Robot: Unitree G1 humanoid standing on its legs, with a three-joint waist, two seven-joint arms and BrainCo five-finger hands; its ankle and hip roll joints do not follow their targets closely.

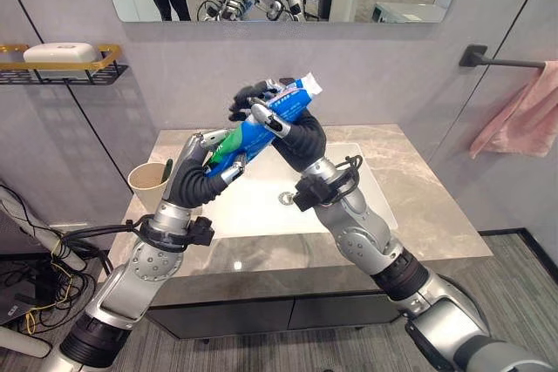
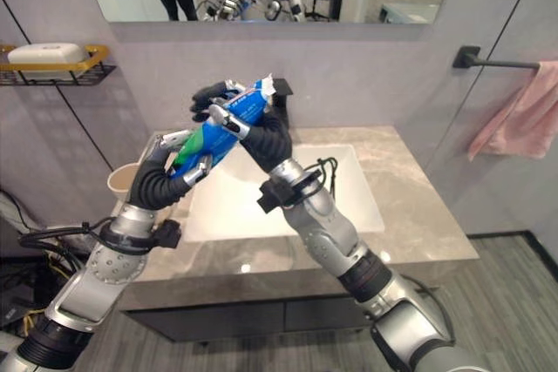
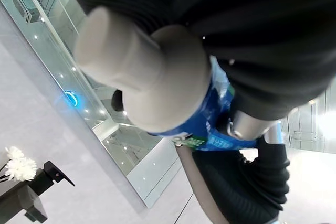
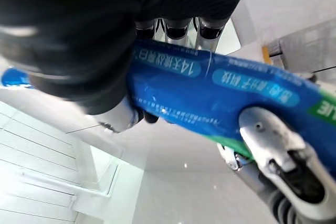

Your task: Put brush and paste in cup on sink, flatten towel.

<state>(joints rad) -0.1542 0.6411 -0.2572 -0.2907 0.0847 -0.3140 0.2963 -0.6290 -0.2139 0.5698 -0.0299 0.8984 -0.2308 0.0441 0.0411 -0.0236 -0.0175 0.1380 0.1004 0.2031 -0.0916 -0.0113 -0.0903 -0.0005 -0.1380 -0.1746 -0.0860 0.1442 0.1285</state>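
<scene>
Toothpaste, a blue and green tube [image 1: 261,128] with a white crimped end, hangs tilted in the air above the white sink basin [image 1: 349,189], gripped by both hands at once. The right hand [image 1: 266,104] has its fingers curled round the upper, crimped half; the left hand [image 1: 212,156] is clamped on the lower green end by the cap. A tan cup [image 1: 148,179] with a green brush [image 1: 166,169] standing in it sits on the grey marble worktop [image 1: 436,215], left of the basin. A pink towel [image 1: 523,115] hangs bunched from the black wall bar [image 1: 501,62].
</scene>
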